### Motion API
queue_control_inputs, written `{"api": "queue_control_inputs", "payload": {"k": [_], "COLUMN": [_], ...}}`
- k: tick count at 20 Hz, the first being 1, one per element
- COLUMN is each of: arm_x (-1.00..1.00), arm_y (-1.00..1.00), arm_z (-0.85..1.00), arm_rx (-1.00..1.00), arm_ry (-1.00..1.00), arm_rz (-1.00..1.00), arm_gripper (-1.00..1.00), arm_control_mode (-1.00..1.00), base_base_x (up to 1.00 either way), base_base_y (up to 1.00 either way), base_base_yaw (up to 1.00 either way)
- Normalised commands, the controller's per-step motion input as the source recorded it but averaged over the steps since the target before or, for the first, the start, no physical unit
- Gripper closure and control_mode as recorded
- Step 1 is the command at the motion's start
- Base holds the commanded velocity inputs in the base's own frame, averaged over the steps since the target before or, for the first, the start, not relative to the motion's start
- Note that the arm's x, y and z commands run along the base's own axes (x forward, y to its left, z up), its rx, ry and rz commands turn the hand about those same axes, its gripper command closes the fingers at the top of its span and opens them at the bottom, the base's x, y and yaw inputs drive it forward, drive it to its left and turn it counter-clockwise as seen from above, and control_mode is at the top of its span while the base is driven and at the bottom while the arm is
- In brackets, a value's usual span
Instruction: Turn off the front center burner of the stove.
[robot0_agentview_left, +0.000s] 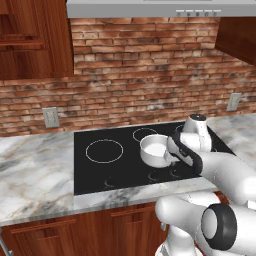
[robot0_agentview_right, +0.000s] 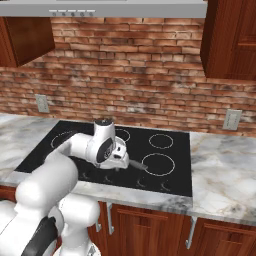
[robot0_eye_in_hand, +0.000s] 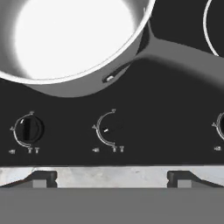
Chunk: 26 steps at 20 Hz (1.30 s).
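The stove (robot0_agentview_left: 95, 172) is a glossy black glass cooktop set in the marble counter. A small steel saucepan (robot0_eye_in_hand: 65, 39) stands on it, its handle (robot0_eye_in_hand: 183, 54) pointing right in the hand view. The front center burner is hidden, no red glow shows. My gripper (robot0_eye_in_hand: 111, 178) hovers open over the stove's front edge, fingertips (robot0_eye_in_hand: 41, 178) wide apart with nothing between them. Straight ahead of it lies the middle control dial (robot0_eye_in_hand: 108, 129), a white arc with a short white mark. My hand (robot0_agentview_right: 107, 145) hangs beside the saucepan (robot0_agentview_left: 155, 150).
Another dial (robot0_eye_in_hand: 28, 130) with a dark knob sits left of the middle one, a third (robot0_eye_in_hand: 220, 125) at the right edge. A large white ring (robot0_agentview_left: 104, 151) marks the left burner; two rings (robot0_agentview_right: 158, 164) (robot0_agentview_right: 161, 141) lie right. Brick wall behind, hood (robot0_agentview_left: 160, 7) above.
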Motion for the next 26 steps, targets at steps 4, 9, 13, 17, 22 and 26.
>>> {"api": "queue_control_inputs", "payload": {"k": [4,9,13,17,22,26], "arm_x": [0.06,0.34,0.41,0.27,0.03,0.0], "arm_y": [-0.34,-0.03,0.0,0.0,0.0,0.03], "arm_z": [-0.72,-0.57,-0.2,0.0,0.0,-0.01], "arm_rx": [0.01,0.0,0.0,0.0,0.0,0.0], "arm_ry": [0.01,0.02,0.0,0.0,0.0,0.0], "arm_rz": [0.0,0.0,-0.01,-0.04,-0.12,-0.18], "arm_gripper": [-1.0,-1.0,-1.0,-1.0,-1.0,-1.0], "arm_control_mode": [-1.0,-1.0,-1.0,-1.0,-1.0,-1.0], "base_base_x": [0.0,0.0,0.0,0.0,0.0,0.0], "base_base_y": [0.0,0.0,0.0,0.0,0.0,0.0], "base_base_yaw": [0.0,0.0,0.0,0.0,0.0,0.0]}}
